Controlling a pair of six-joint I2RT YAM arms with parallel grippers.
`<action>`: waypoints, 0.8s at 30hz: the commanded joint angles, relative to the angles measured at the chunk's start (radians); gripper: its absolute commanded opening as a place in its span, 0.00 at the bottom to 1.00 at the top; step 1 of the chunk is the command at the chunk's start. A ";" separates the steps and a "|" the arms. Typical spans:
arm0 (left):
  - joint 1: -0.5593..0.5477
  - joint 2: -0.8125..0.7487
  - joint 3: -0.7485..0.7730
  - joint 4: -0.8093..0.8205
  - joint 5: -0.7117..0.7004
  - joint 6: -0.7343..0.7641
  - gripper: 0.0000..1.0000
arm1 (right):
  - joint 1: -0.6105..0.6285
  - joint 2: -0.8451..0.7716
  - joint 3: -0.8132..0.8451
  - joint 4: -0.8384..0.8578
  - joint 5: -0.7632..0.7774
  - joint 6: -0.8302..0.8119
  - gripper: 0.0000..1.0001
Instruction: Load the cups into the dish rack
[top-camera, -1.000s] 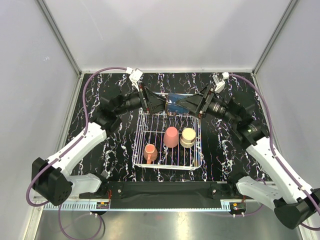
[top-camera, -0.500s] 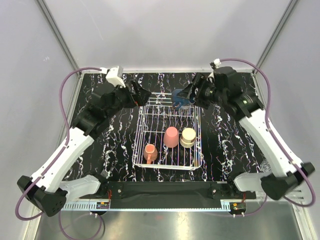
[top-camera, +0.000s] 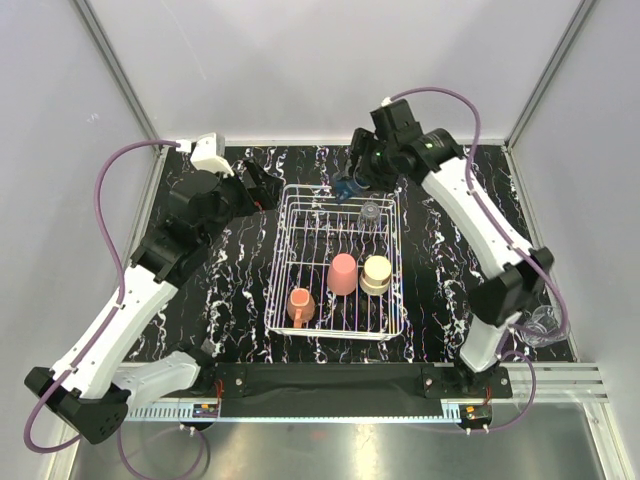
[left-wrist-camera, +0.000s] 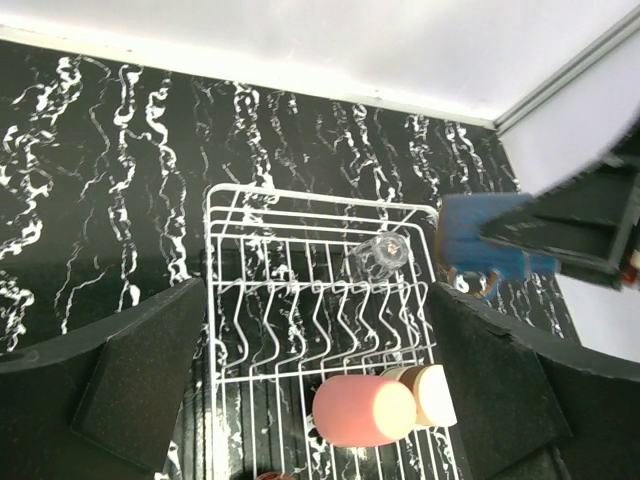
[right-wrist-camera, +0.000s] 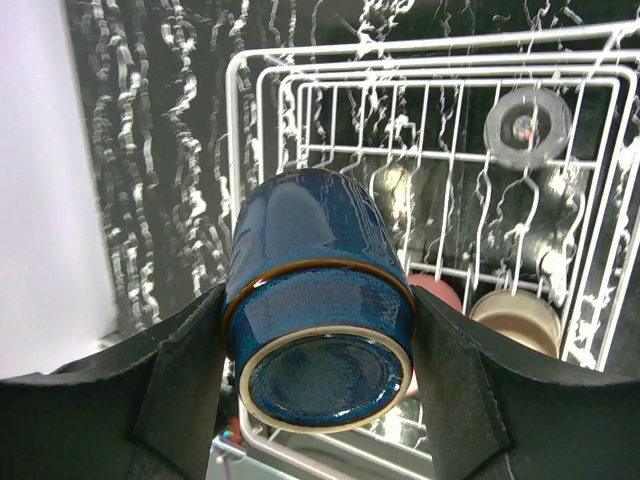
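The dark blue cup (right-wrist-camera: 318, 310) is glossy, with a thin brown band above a pale unglazed foot ring. Its base faces the right wrist camera and its mouth is hidden. The right gripper (right-wrist-camera: 318, 375) clamps its sides, jaws partly spread, above the far edge of the dish rack (right-wrist-camera: 245, 130). From above, the gripper covers most of the cup (top-camera: 347, 188). The left wrist view shows it blurred and half covered by the gripper's dark body. The left gripper (left-wrist-camera: 320, 390) stands wide open and empty over the rack's far left. The top view shows the orange mug (top-camera: 299, 304) beside the pink tumbler (top-camera: 343, 273) and cream cup (top-camera: 376, 273). It also shows a clear glass (top-camera: 370, 212) in the rack and another clear glass (top-camera: 541, 322) on the table at near right.
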 joint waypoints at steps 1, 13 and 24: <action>0.001 -0.011 0.042 0.019 -0.037 0.012 0.99 | 0.027 0.108 0.166 -0.044 0.074 -0.043 0.00; 0.003 -0.003 0.029 0.031 -0.034 0.006 0.99 | 0.047 0.401 0.438 -0.152 0.112 -0.111 0.00; 0.003 0.021 0.014 0.052 0.040 -0.017 0.99 | 0.090 0.530 0.521 -0.124 0.155 -0.152 0.00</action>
